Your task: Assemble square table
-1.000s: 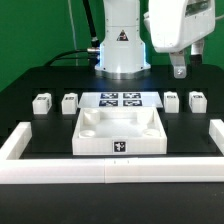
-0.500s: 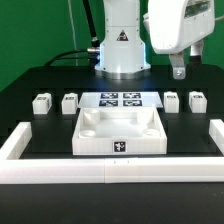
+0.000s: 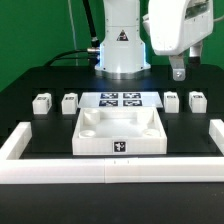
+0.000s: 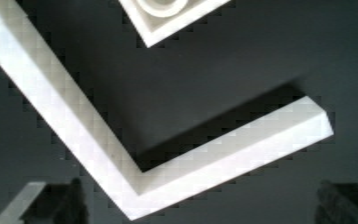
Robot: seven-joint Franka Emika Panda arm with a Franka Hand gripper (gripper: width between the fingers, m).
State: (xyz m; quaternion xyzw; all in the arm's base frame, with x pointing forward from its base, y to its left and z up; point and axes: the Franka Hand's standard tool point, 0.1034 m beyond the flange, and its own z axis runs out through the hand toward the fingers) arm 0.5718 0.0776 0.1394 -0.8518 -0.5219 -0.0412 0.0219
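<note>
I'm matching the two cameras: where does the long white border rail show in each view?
Exterior view: the long white plastic border rail runs across the front, with arms up both sides.
Wrist view: one L-shaped corner of it crosses the picture.
Shared landmark: a rail corner; I cannot tell which one.

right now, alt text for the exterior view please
A white square tabletop lies on a black table. Behind it four leg blocks flank the marker board, two each side; the hand hangs raised at the exterior view's right.

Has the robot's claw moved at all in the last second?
No. The gripper is where it was, up at the exterior view's right, unshifted against the marker board.
</note>
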